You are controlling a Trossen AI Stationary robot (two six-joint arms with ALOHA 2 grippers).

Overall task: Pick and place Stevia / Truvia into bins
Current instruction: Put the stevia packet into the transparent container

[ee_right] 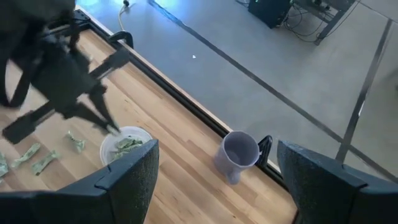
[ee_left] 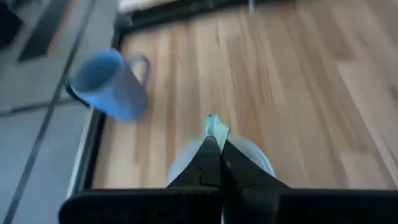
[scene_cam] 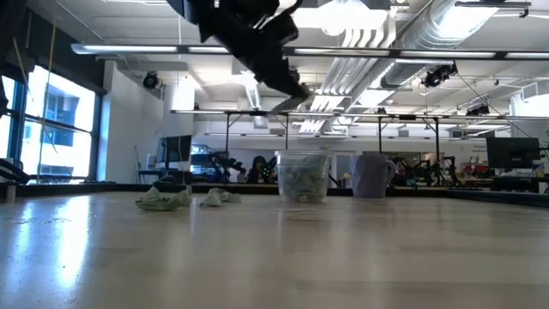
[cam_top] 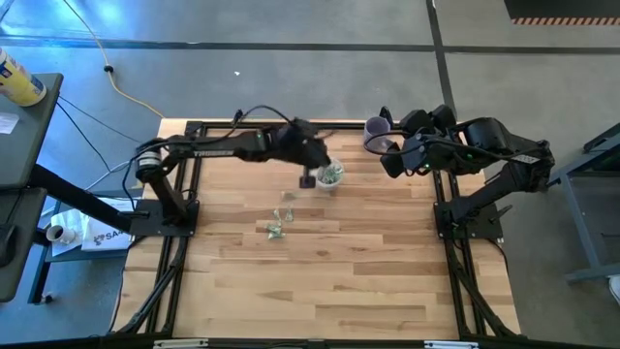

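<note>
My left gripper [ee_left: 214, 144] hovers over the clear cup [cam_top: 331, 176], shut on one pale green packet [ee_left: 217, 129]. The cup [scene_cam: 303, 178] stands upright on the table with several packets inside [ee_right: 129, 144]. A few more packets [cam_top: 277, 227] lie flat on the wood toward the near-left of the cup, also visible in the low view [scene_cam: 163, 199]. My right gripper [ee_right: 217, 186] waits open near the table's far right, above the purple cup [ee_right: 236, 152]. My left gripper pinches one packet between its two fingertips [ee_left: 208, 152]. The packet's free end [ee_left: 214, 123] sticks out beyond the tips. The fingers slant down from above, from the table's left [scene_cam: 292, 90]. The packet is lifted clear, above the cup's rim [ee_left: 261, 163].
The purple cup [cam_top: 378, 132] stands by the table's far edge, to the right of the clear cup, and shows beside it in the low view [scene_cam: 373, 176]. A black frame rail [ee_right: 186, 106] runs along the far edge. Bare wood [cam_top: 368, 271] spreads over the near half.
</note>
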